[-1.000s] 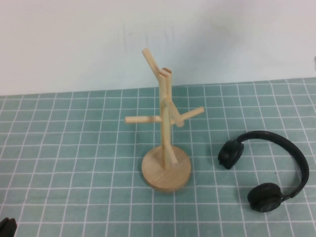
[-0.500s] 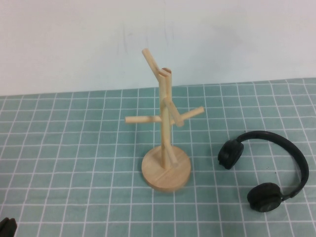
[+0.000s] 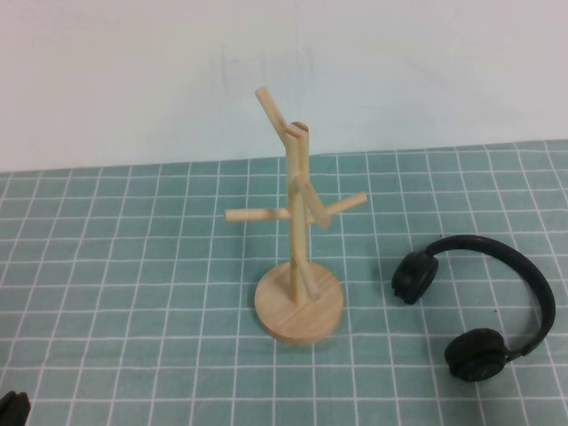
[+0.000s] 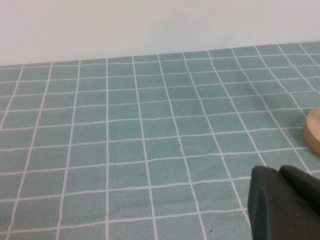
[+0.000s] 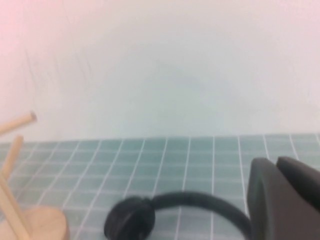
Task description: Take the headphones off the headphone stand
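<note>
Green gridded cloth [image 3: 133,293] carries my headphones [image 3: 479,306], right of the headphone stand [image 3: 297,231]; left gripper [image 3: 12,408] parked near-left, right gripper [image 5: 282,200] near the headphones, claw states undeterminable

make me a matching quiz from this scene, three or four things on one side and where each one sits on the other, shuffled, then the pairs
Things:
1. headphones
2. stand
3. left gripper
4. right gripper

Places or states:
A. upright mid-table, pegs bare
B. in the high view's near-left corner, barely showing
C. flat on the checked cloth, on the robot's right of the stand
D. outside the high view, its wrist camera looking over the headphones

Pairs: 1-C, 2-A, 3-B, 4-D
</note>
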Action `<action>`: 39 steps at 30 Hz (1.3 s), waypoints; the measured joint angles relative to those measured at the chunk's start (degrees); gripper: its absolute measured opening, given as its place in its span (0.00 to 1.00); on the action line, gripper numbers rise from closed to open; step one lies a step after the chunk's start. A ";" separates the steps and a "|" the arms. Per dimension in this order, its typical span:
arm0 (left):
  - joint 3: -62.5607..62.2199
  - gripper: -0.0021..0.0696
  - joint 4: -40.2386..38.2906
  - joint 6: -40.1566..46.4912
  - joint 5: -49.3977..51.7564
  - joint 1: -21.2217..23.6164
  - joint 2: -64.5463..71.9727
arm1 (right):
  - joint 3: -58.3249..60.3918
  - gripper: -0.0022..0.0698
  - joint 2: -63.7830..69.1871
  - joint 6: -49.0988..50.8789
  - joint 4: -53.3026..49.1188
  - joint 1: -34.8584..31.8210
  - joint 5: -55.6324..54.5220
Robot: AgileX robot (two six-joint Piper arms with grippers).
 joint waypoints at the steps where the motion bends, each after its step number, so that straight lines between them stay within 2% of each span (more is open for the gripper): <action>1: 0.00 0.02 0.00 0.00 0.00 0.00 0.00 | 0.79 0.02 0.00 0.00 0.00 0.00 0.12; 12: 0.00 0.02 -0.11 0.00 0.00 0.00 0.00 | 2.38 0.02 -0.13 0.00 -0.54 0.00 9.42; 19: 0.00 0.02 -1.31 0.00 0.00 0.00 0.00 | 2.38 0.02 -4.31 0.00 -3.43 -0.11 8.90; 25: 0.00 0.02 -1.42 0.00 0.00 0.00 0.00 | 2.38 0.02 -16.50 0.00 -3.22 -0.27 8.90; 33: 0.00 0.02 -1.53 0.00 0.00 0.00 0.00 | 2.38 0.02 -15.54 0.00 1.43 -4.33 8.13; 36: 0.00 0.02 -1.53 0.00 0.00 0.00 0.00 | 2.38 0.02 -15.54 0.00 1.31 -7.00 12.28; 39: 0.00 0.02 -1.53 0.00 0.00 0.00 0.00 | 2.38 0.02 -15.54 0.00 0.51 -9.46 21.29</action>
